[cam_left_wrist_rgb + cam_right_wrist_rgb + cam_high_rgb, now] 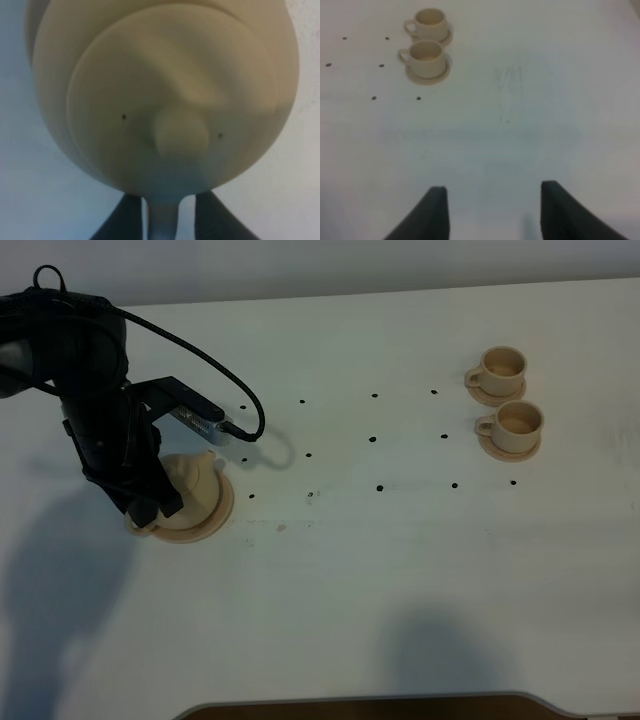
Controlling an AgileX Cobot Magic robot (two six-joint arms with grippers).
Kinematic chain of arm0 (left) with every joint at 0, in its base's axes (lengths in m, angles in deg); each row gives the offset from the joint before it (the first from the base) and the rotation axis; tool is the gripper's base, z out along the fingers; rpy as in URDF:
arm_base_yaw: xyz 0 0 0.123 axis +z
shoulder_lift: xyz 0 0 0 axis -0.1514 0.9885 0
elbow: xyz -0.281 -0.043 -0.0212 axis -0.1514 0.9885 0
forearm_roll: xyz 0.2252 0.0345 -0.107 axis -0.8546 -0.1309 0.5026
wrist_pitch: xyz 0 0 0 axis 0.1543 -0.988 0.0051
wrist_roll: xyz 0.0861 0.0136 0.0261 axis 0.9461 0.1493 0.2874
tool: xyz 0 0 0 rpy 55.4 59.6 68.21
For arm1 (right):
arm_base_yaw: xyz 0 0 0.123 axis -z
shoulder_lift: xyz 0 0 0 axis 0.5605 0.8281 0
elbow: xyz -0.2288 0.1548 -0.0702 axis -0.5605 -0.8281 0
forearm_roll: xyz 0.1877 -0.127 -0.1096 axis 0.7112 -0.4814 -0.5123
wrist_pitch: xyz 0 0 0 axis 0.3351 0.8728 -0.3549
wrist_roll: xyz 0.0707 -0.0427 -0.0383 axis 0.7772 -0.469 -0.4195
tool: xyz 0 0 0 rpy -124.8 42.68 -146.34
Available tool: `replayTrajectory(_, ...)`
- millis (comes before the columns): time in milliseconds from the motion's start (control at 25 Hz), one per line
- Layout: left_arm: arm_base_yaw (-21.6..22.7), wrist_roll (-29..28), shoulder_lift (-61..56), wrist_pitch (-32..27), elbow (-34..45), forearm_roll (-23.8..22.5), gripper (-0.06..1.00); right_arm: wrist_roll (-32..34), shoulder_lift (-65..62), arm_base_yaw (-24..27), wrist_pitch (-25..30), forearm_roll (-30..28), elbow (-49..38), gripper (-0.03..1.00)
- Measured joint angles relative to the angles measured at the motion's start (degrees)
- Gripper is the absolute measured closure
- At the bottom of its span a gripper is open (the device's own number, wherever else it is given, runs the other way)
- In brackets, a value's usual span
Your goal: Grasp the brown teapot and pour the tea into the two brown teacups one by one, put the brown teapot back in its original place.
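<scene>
- 1 brown teapot (195,480) sits on 1 large saucer (216,516), directly under the left pincer (150,505).
- In the left wrist view the teapot (165,75) fills the frame just ahead of the left pincer (169,200). Its lid knob (180,134) faces the camera.
- The 2 dark fingers (122,222) of the left pincer stand on either side of the loop handle (162,220). A thin strip of light shows on one side of the handle and a wider one on the other, so the jaws are apart around it, not clamped.
- 2 brown teacups, the far cup (502,364) and the near cup (520,419), stand well apart from the left pincer, across the table (350,580).
- Each cup rests on its own small saucer, 2 in all (490,395) (510,450). That makes 3 saucers with the large one.
- The right pincer (492,215) has its 2 fingers part open with only bare table between them.
- Both cups (430,20) (425,52) lie well ahead of the right pincer and off to one side. Their handles point away from its centre line.
- At least 12 small black dots (375,439) mark the table in rows between the left pincer and the cups.
- 1 black cable (200,355) loops from the left arm to a grey block (195,418) above the left pincer.
- Any marking on that block is too small to read.
</scene>
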Motion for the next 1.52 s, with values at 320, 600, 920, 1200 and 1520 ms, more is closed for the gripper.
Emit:
replayTrajectory(320,0.0,0.0,0.0,0.2,0.0,0.0,0.81,0.0,0.0,0.0,0.0,0.0,0.0,0.55)
replayTrajectory(600,0.0,0.6,-0.7,0.5,0.0,0.2,0.81,0.0,0.0,0.0,0.0,0.0,0.0,0.55)
replayTrajectory(920,0.0,1.2,-3.4,2.8,0.0,0.7,0.81,0.0,0.0,0.0,0.0,0.0,0.0,0.55)
replayTrajectory(1200,0.0,2.9,-5.5,4.9,0.0,2.0,0.81,0.0,0.0,0.0,0.0,0.0,0.0,0.55)
replayTrajectory(1520,-2.5,5.6,-6.0,7.6,-1.8,4.9,0.81,0.0,0.0,0.0,0.0,0.0,0.0,0.55)
